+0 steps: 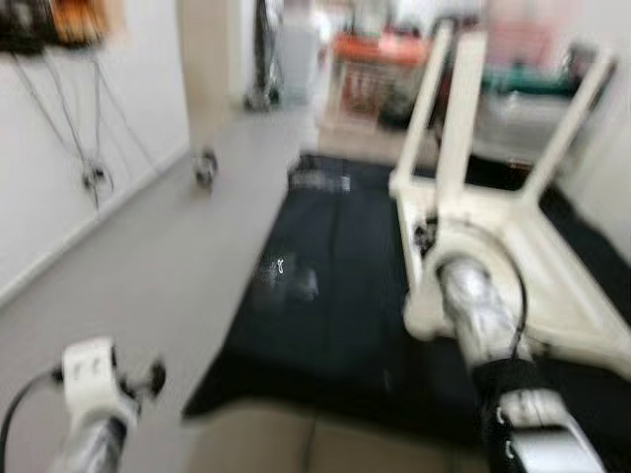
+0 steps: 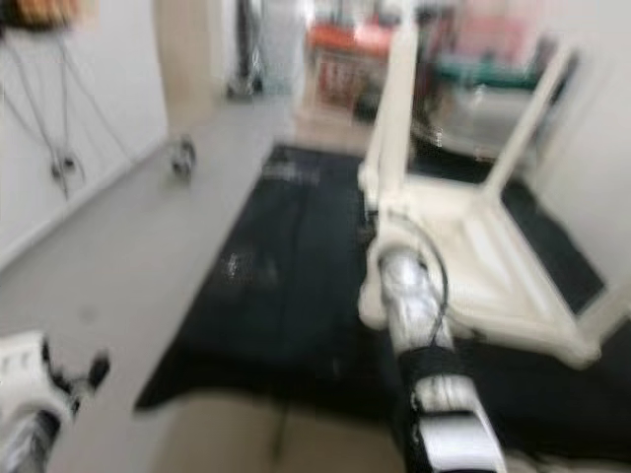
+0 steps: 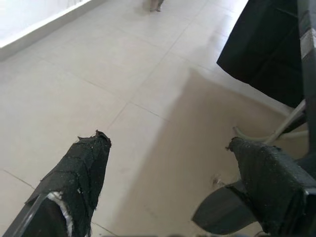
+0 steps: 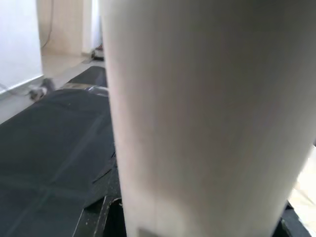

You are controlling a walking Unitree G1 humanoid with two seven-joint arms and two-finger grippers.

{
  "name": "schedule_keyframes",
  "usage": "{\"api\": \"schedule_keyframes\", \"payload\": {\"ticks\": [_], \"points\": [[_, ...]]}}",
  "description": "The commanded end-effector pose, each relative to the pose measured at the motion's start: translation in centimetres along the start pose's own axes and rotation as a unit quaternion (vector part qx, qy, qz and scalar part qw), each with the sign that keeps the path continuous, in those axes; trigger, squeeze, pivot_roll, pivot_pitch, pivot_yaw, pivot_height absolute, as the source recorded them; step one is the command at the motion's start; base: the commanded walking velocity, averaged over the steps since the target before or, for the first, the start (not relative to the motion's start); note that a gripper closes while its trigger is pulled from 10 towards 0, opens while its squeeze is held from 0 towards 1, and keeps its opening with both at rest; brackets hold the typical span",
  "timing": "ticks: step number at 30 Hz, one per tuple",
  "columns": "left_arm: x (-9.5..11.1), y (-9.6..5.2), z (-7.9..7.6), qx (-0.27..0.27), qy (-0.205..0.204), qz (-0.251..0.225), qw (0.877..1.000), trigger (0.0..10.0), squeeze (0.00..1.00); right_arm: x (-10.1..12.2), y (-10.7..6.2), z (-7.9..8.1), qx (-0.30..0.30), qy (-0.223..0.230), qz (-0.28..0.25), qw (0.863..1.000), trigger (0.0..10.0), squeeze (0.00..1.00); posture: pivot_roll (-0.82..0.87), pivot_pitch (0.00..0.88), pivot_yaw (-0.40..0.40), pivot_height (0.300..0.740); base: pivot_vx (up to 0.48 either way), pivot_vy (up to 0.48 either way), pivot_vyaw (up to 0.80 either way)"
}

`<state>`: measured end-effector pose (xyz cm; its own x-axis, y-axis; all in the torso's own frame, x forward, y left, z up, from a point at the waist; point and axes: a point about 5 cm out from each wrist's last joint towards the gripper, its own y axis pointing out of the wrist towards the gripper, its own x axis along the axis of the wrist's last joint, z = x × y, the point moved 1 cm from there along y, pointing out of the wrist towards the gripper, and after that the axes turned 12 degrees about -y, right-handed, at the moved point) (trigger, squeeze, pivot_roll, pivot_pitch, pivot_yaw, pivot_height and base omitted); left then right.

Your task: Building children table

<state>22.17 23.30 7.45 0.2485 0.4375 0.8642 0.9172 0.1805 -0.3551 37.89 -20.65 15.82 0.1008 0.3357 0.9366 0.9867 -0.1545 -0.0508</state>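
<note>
With fingers spread and empty, the left gripper hangs over bare tiled floor beside the black-covered table's edge, while the right gripper's state cannot be told, a pale table leg close before it; beyond, the upturned children's table lies on the cover, four legs raised.

Pale tiled floor is carrying a black-covered table; upturned cream table is lying on it.
</note>
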Motion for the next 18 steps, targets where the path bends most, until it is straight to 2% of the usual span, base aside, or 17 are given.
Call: {"api": "schedule_keyframes", "payload": {"ticks": [1,5,6,8,9,12,13,14,15,16,17,18], "points": [[-0.1,0.4,-0.5,-0.008,0.007,0.006,1.0,10.0,0.0,-4.4,-0.9,0.0,-0.002,-0.013,0.086,0.996,10.0,0.0,0.05,0.0,-0.055,0.74,0.0,0.0,0.0],[-0.2,0.4,-0.6,-0.01,0.008,0.008,1.0,10.0,0.0,-4.8,-0.9,0.1,-0.01,-0.001,0.089,0.996,10.0,0.0,0.04,0.0,-0.049,0.74,0.0,0.0,0.0],[-0.3,0.5,-0.6,-0.01,0.008,0.008,1.0,10.0,0.0,-4.9,-1.0,0.3,-0.008,0.023,0.094,0.995,10.0,0.0,0.04,0.0,-0.049,0.74,0.0,0.0,0.0],[-0.3,0.5,-0.6,-0.011,0.008,0.009,1.0,10.0,0.0,-5.1,-0.9,0.5,-0.009,0.039,0.096,0.995,10.0,0.0,0.04,0.0,-0.049,0.74,0.0,0.0,0.0],[-0.3,0.4,-0.6,-0.011,0.008,0.009,1.0,10.0,0.0,-4.9,-1.1,1.5,0.018,0.068,0.082,0.994,10.0,0.0,0.04,0.0,-0.046,0.74,0.0,0.0,0.0],[-0.3,0.4,-0.6,-0.011,0.007,0.009,1.0,10.0,0.0,-4.6,-1.3,2.3,0.04,0.085,0.066,0.993,10.0,0.0,0.04,0.0,-0.044,0.74,0.0,0.0,0.0],[-0.3,0.5,-0.6,-0.012,0.007,0.01,1.0,10.0,0.0,-3.7,-1.8,4.0,0.11,0.1,0.029,0.988,10.0,0.0,0.04,0.0,-0.041,0.74,0.0,0.0,0.0],[-0.3,0.5,-0.6,-0.013,0.007,0.01,1.0,10.0,0.0,-2.7,-2.7,5.7,0.19,0.103,-0.013,0.976,10.0,0.0,0.03,0.0,-0.035,0.74,0.0,0.0,0.0],[-0.3,0.5,-0.6,-0.013,0.007,0.01,1.0,10.0,0.0,-2.7,-2.7,5.7,0.19,0.103,-0.013,0.976,10.0,0.0,0.03,0.0,-0.035,0.74,0.0,0.0,0.0],[-0.2,0.6,-0.6,-0.014,0.008,0.011,1.0,10.0,0.0,-2.0,-3.6,7.0,0.253,0.1,-0.042,0.961,10.0,0.0,0.03,0.0,-0.034,0.74,0.0,0.0,0.0],[-0.2,0.7,-0.7,-0.016,0.009,0.011,1.0,10.0,0.0,-1.5,-4.7,8.1,0.319,0.079,-0.073,0.942,10.0,0.0,0.03,0.0,-0.034,0.74,0.0,0.0,0.0],[-0.2,0.7,-0.7,-0.016,0.009,0.011,1.0,10.0,0.0,-1.5,-4.7,8.1,0.319,0.079,-0.073,0.942,10.0,0.0,0.03,0.0,-0.034,0.74,0.0,0.0,0.0]]}}
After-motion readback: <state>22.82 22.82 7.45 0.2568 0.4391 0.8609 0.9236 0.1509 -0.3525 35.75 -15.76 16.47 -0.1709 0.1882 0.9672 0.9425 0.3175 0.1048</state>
